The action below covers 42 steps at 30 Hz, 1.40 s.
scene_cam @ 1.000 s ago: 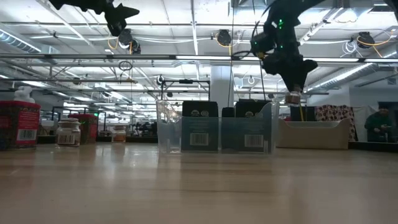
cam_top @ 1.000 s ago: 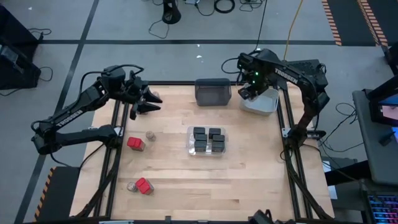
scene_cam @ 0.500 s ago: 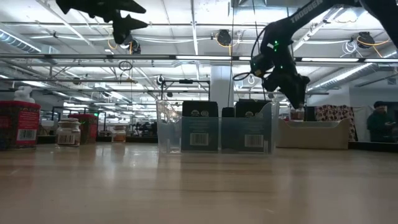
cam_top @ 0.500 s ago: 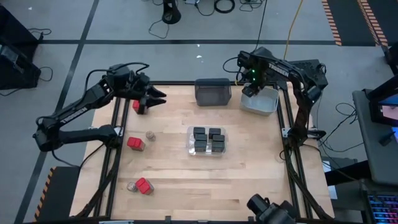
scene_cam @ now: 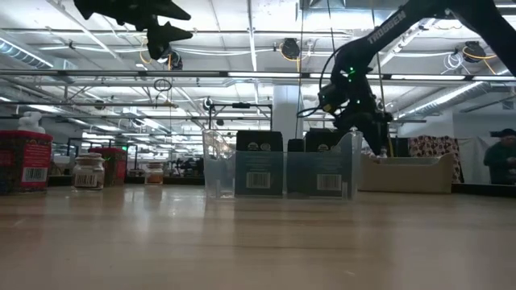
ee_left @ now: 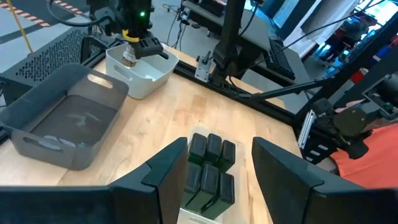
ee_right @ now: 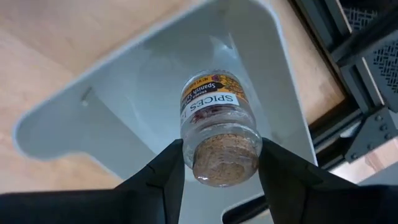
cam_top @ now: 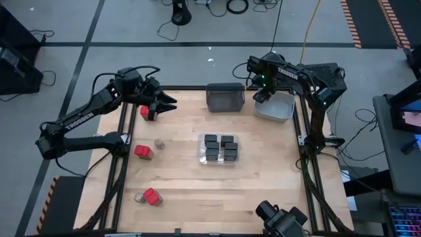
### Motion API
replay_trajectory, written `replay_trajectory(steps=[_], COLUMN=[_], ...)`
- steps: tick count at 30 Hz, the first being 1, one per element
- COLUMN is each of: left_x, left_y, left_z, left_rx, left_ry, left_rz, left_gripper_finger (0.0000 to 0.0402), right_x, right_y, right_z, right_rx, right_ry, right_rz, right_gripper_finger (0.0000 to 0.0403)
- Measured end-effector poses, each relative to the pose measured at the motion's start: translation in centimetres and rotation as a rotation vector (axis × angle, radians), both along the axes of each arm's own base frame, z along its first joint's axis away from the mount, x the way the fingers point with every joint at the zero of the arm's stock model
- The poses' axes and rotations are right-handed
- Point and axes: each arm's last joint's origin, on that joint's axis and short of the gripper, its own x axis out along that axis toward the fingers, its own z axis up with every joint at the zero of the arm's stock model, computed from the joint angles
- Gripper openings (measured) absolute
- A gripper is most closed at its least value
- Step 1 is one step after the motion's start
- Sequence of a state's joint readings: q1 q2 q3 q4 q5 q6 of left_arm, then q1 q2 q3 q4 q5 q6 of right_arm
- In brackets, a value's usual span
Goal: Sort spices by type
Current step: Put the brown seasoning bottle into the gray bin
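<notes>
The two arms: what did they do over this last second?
The right gripper carried its spice jar down into the light grey bin. The left gripper, open and empty, swung inward above the table. The clear bin stayed put.

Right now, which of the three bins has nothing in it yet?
The dark grey plastic bin at the back middle: its floor is bare. The clear bin holds black boxy containers, and the right gripper holds a cork-lidded glass jar over the light grey bin.
</notes>
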<state>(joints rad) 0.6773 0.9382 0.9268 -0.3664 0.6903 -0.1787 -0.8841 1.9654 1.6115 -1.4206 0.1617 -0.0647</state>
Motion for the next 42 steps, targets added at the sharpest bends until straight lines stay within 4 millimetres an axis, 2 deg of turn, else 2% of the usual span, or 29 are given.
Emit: replay_trajectory(steps=[18,28,34,42], left_x=[0.0,0.0,0.0,0.0], left_y=[0.0,0.0,0.0,0.0], left_z=[0.0,0.0,0.0,0.0], left_rx=[-0.001,0.0,0.0,-0.001], left_ry=[0.001,0.001,0.001,0.001], left_rz=[0.0,0.0,-0.001,0.0], left_gripper_finger=[0.0184,0.0184,0.0184,0.0184], right_x=[0.4,0.6,0.4,0.2], right_y=[-0.4,-1.2,-1.9,-1.7], right_z=[-0.5,-2.6,-2.7,-2.7], right_rx=[-0.02,0.014,-0.018,0.004], right_ry=[-0.02,0.006,-0.02,-0.009], right_rz=[0.001,-0.006,-0.022,-0.028], right_gripper_finger=[0.0157,0.0157,0.0157,0.0161])
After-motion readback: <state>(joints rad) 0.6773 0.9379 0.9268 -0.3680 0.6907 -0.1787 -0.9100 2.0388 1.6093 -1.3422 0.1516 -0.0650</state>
